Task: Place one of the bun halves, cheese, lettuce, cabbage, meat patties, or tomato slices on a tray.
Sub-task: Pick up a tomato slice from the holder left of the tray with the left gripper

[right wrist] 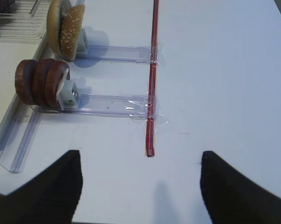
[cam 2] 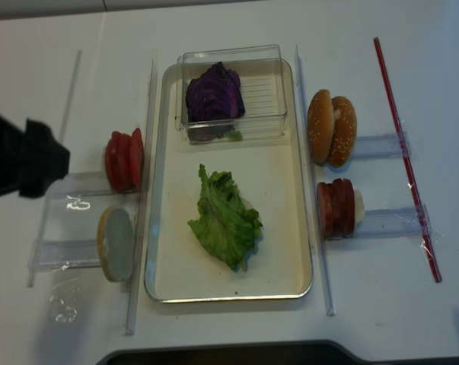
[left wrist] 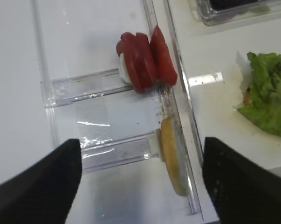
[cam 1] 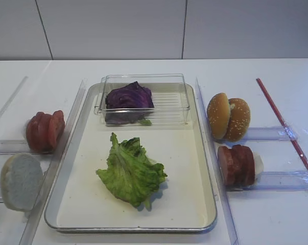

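left gripper [left wrist: 139, 184]: jaws spread wide, nothing between them – hung above the left-side racks, off the tray.
bun half [left wrist: 172, 161]: stood on edge at the end of the near clear rack [left wrist: 117, 153], between the open jaws as seen from the left wrist camera and below them; not touched.
tomato slices [left wrist: 147, 60]: stacked upright on the next rack back, beyond the fingertips, just beside the tray's left edge.
risk, left side: if the bun half is gripped off-centre, it could be tipped flat or pushed against the clear rail; the tomato slices stand close together, so more than one could be dragged out by a loose pinch.
tray [cam 1: 205, 168]: at table centre; judged already loaded with one item.
lettuce [cam 1: 132, 171]: lying on the tray floor, near the middle, well apart from both grippers.
cabbage [cam 1: 128, 98]: inside the clear box [cam 1: 166, 97] that sits on the tray's far end.
risk, centre: anything set down mid-tray could land on the lettuce; bare floor is left along the near and right edges.
bun halves, right [cam 1: 228, 117]: two upright on the far right rack.
meat patties [cam 1: 237, 164]: upright on the near right rack, just outside the tray.
right gripper [right wrist: 139, 186]: jaws wide apart, empty – above bare table, patties ahead and to its left, well apart.
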